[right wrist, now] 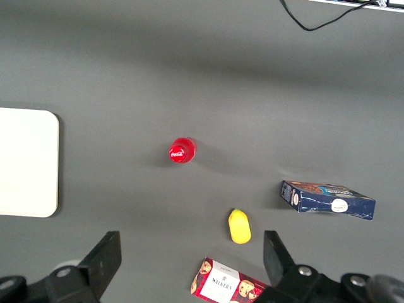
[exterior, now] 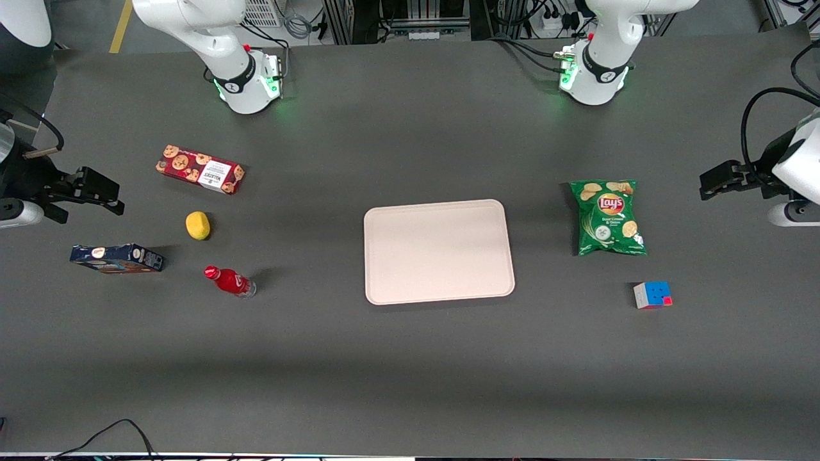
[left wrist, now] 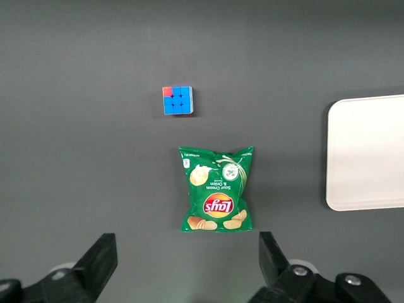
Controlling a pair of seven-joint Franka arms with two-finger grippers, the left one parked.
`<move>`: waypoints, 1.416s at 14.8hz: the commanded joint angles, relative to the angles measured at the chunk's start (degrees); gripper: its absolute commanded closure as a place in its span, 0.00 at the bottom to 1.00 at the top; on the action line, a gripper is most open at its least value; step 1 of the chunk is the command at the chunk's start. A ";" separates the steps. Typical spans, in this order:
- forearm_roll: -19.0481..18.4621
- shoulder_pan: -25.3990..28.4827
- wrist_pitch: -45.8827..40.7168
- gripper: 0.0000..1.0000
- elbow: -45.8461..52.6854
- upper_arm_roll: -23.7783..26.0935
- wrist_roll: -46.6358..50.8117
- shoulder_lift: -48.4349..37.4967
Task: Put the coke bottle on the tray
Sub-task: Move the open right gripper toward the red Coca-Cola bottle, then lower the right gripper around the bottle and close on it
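Observation:
The coke bottle (exterior: 229, 282) is small and red with a red cap and stands upright on the dark table, toward the working arm's end. In the right wrist view the coke bottle (right wrist: 182, 151) shows from above. The pale pinkish-beige tray (exterior: 439, 251) lies flat at the table's middle with nothing on it; its edge also shows in the right wrist view (right wrist: 25, 164). My right gripper (exterior: 117, 197) hovers open and empty at the working arm's end of the table, well apart from the bottle and high above it. Its fingers (right wrist: 104, 259) stand wide apart around the gripper's middle (right wrist: 189, 262).
A red cookie box (exterior: 200, 169), a yellow lemon (exterior: 198, 225) and a dark blue box (exterior: 116, 258) lie near the bottle. A green chips bag (exterior: 608, 218) and a colour cube (exterior: 652, 294) lie toward the parked arm's end.

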 commanded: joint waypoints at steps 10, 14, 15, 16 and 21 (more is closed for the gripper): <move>1.53 0.67 5.47 0.00 -2.91 0.27 -0.88 6.74; 1.09 0.93 21.39 0.00 -15.04 0.71 -1.32 7.70; 0.92 1.28 24.03 0.00 -16.46 0.97 -1.41 9.19; 0.92 1.29 25.62 0.00 -16.82 1.15 -1.49 10.77; 0.92 1.38 32.48 0.00 -19.98 1.94 -1.41 14.74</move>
